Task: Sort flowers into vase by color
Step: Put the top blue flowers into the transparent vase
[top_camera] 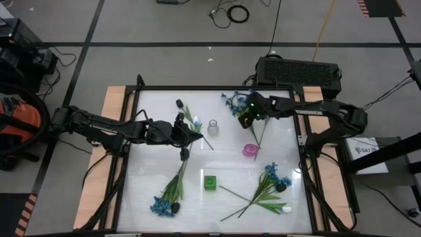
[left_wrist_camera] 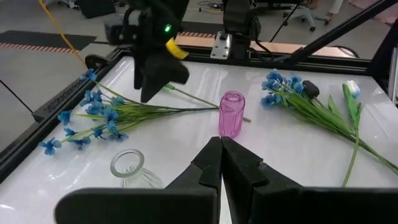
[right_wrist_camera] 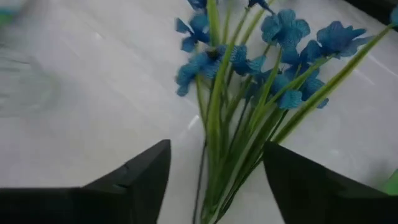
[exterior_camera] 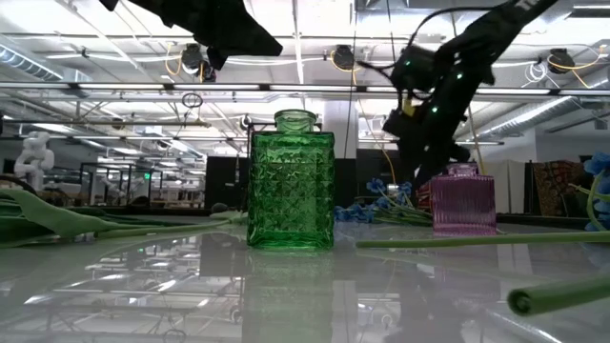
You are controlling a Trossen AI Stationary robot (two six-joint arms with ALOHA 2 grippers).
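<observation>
The right gripper [right_wrist_camera: 214, 168] is hovering, fingers spread, over the blue-blossom bunch [right_wrist_camera: 249, 68] (table's one o'clock). The left gripper [left_wrist_camera: 221, 163], pinched closed and empty, is waiting near centre.

bare table centre, pink vase [top_camera: 250, 150] prob. beside R gripper [top_camera: 245, 119]

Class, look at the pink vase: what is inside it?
The pink vase looks empty: no stem rises from its open mouth, and its ribbed wall shows none inside. The blue flower bunch lies on the table beside it. Its bottom can be seen.
</observation>
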